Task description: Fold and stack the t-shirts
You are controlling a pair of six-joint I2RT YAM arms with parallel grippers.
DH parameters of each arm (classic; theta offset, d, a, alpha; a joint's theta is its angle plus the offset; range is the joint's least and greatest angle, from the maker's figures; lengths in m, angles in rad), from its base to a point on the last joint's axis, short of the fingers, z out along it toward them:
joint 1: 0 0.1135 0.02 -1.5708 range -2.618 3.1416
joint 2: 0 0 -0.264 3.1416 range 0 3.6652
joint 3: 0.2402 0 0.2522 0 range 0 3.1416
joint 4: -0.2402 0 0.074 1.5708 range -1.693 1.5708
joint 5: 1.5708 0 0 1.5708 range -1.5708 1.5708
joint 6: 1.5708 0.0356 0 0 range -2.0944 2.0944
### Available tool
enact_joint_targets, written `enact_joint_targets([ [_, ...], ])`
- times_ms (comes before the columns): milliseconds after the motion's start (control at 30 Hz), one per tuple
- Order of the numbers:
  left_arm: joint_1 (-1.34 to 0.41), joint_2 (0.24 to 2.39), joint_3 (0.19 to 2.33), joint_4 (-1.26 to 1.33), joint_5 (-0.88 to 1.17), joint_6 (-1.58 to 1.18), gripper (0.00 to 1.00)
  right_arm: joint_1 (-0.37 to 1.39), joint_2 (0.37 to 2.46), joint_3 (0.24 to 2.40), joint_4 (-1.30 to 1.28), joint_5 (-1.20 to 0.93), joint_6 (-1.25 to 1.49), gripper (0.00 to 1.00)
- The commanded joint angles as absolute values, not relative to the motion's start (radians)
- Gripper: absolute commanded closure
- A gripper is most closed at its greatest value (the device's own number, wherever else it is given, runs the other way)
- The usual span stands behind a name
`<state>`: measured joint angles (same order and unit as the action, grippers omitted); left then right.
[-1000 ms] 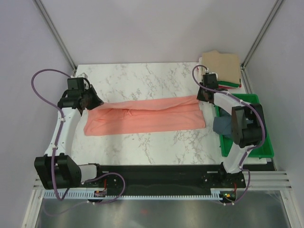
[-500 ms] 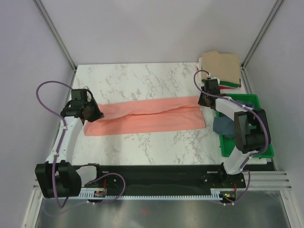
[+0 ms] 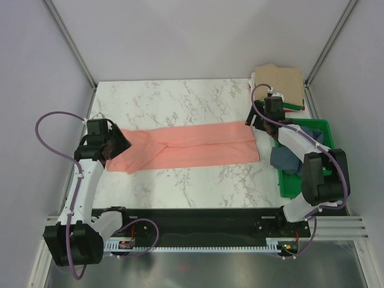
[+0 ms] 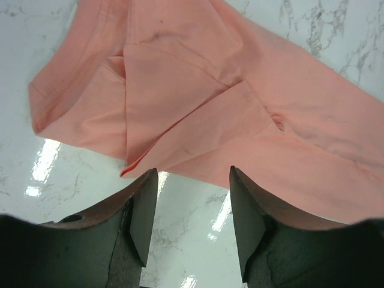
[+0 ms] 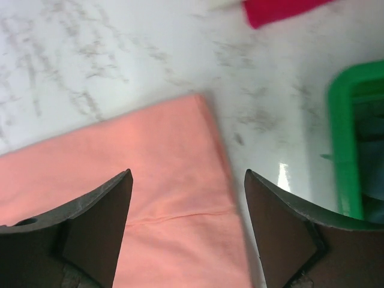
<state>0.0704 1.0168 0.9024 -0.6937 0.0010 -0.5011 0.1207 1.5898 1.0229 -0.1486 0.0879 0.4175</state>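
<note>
salmon-pink soft cloth t-shirt (image 3: 192, 147) lay in a long flat band; left gripper (image 4: 191, 201) at its 9 o'clock end gaped empty; right gripper (image 5: 187, 204) at 3 o'clock gaped wider, empty

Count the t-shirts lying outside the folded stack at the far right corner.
2: the salmon-pink t-shirt stretched across the table, a blue-grey t-shirt bunched in the green tray. More may lie hidden beneath it.
</note>
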Motion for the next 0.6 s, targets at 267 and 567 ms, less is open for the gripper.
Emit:
enact_joint_targets([
  [267, 0.025, 1.419, 0.825, -0.396, -0.04, -0.716, 0.46, 0.31, 1.874, 1.207, -0.083, -0.066, 0.39, 0.19],
  [567, 0.029, 1.793, 1.041, -0.382, -0.117, -0.644, 0.49, 0.318, 1.895, 1.033, -0.146, -0.058, 0.492, 0.21],
])
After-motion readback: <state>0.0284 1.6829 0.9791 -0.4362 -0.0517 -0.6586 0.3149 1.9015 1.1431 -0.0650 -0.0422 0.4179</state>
